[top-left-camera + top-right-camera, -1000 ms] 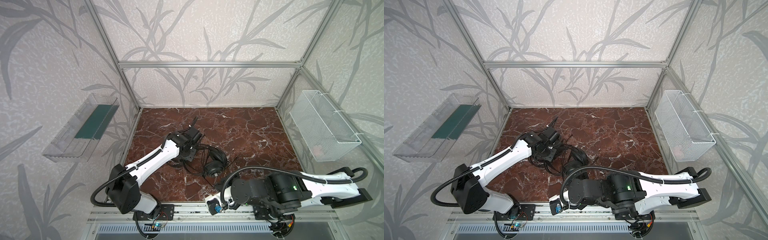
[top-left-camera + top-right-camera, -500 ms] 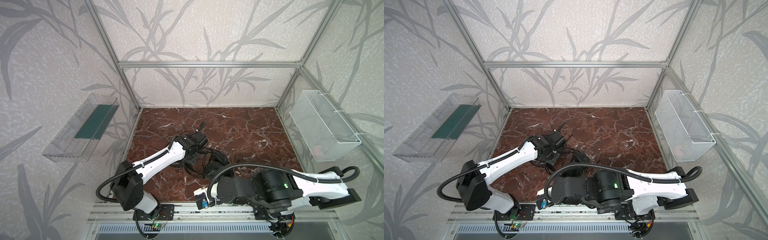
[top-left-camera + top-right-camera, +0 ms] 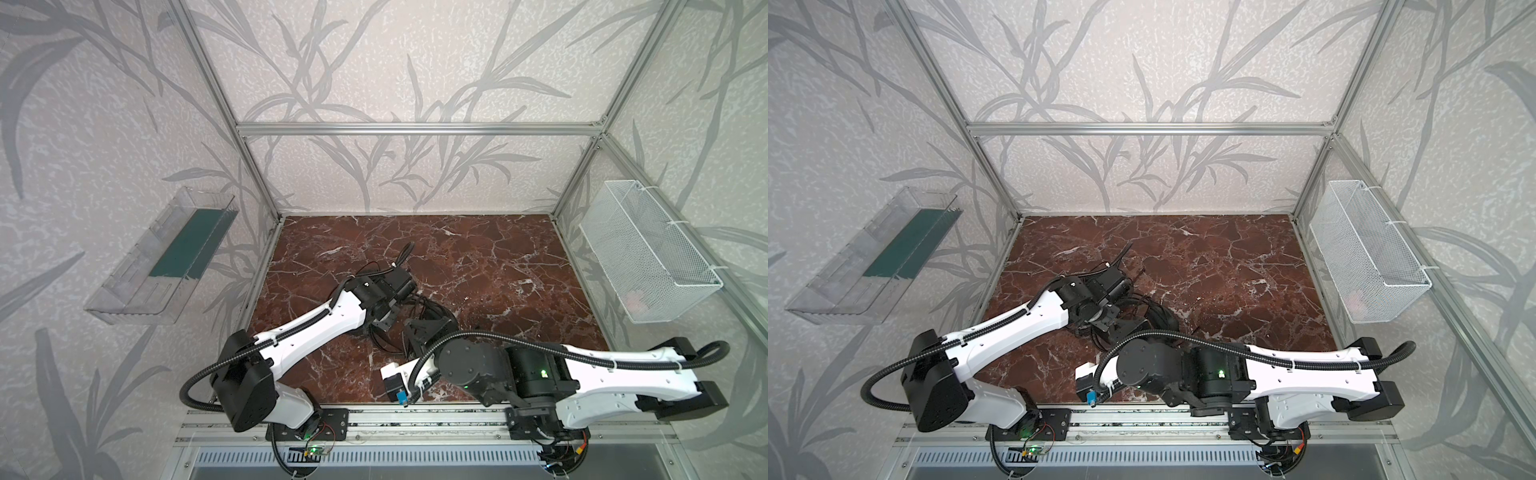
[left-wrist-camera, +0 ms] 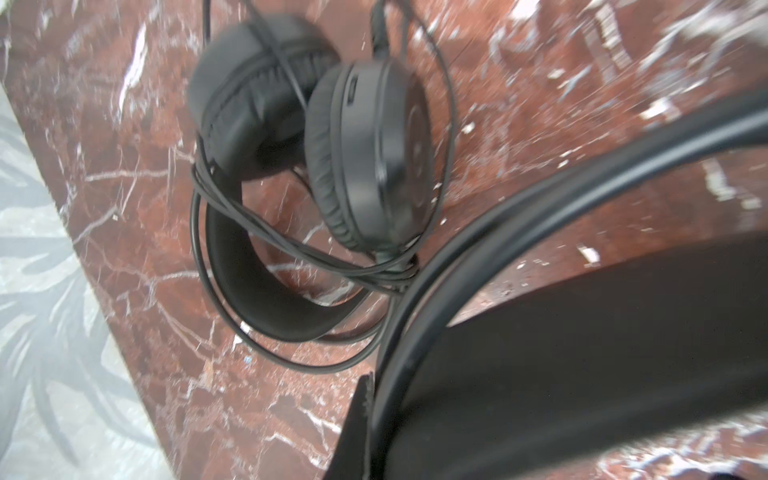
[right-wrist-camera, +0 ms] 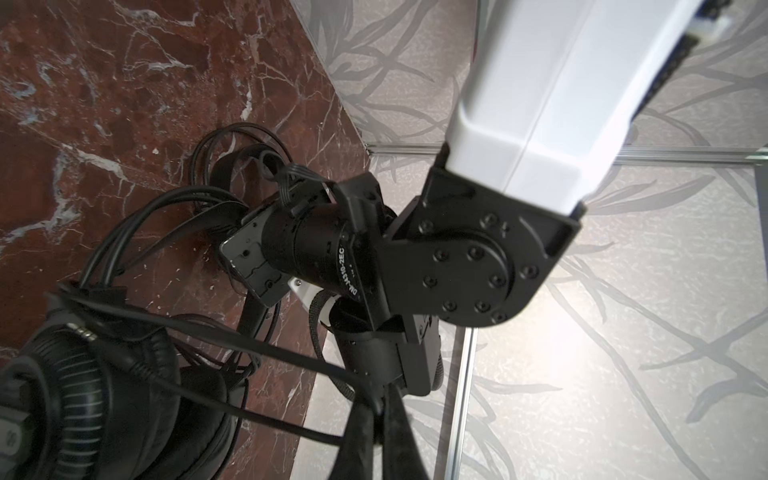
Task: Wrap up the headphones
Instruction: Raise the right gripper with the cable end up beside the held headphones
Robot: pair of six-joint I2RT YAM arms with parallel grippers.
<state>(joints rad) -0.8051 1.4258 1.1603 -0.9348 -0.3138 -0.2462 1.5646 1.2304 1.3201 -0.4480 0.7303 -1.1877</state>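
Black headphones (image 3: 436, 313) (image 3: 1160, 316) lie tangled at mid-floor, between both arms, in both top views. In the left wrist view one headset (image 4: 365, 162) rests on the marble, its cable (image 4: 291, 249) looped over its band. A second headset's wide headband (image 4: 540, 353) arches close across that view. My left gripper (image 4: 376, 415) is shut on this band, with one finger (image 4: 357, 432) showing beside it. My right gripper (image 5: 376, 411) is shut on a thin cable (image 5: 266, 349), which runs off toward a padded earcup (image 5: 87, 399).
The left arm's wrist camera (image 5: 307, 249) and gripper body hang just ahead of my right gripper. A clear bin (image 3: 166, 257) is mounted on the left wall and a white wire basket (image 3: 648, 257) on the right wall. Aluminium posts frame the marble floor (image 3: 478, 257).
The left gripper has come nearer and slightly right over the headphones. The right arm has swung left and folded in toward them. Both grippers have stayed shut.
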